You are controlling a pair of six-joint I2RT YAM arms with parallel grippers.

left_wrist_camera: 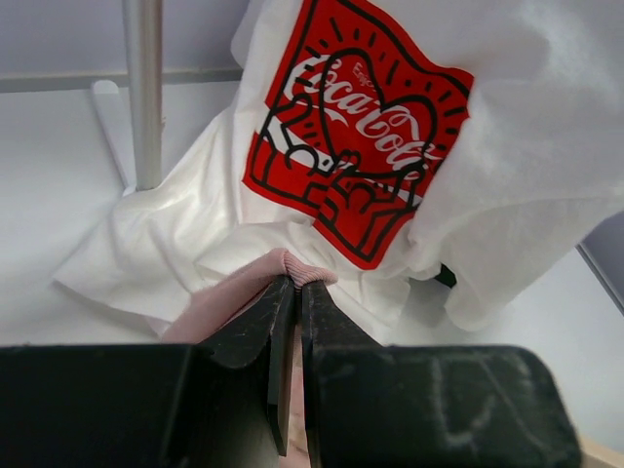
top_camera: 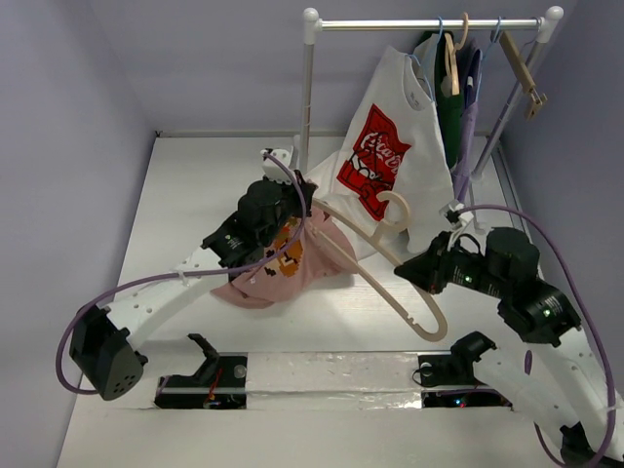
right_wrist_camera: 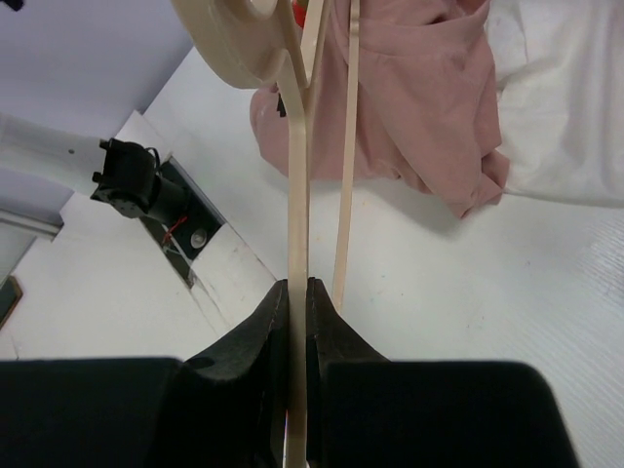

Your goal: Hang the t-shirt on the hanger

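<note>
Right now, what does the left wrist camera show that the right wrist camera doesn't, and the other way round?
Only the left wrist view: the rack pole, the red logo on the white t-shirt, and the left gripper shut on a fold of the pink t-shirt. Only the right wrist view: the right gripper clamping the hanger edge-on, and a black fixture on the left. Both: the pink t-shirt, with white cloth beside it.

Pale lilac walls (top_camera: 58, 97) enclose a white table (top_camera: 195, 175) with a garment rail (top_camera: 429, 23).
</note>
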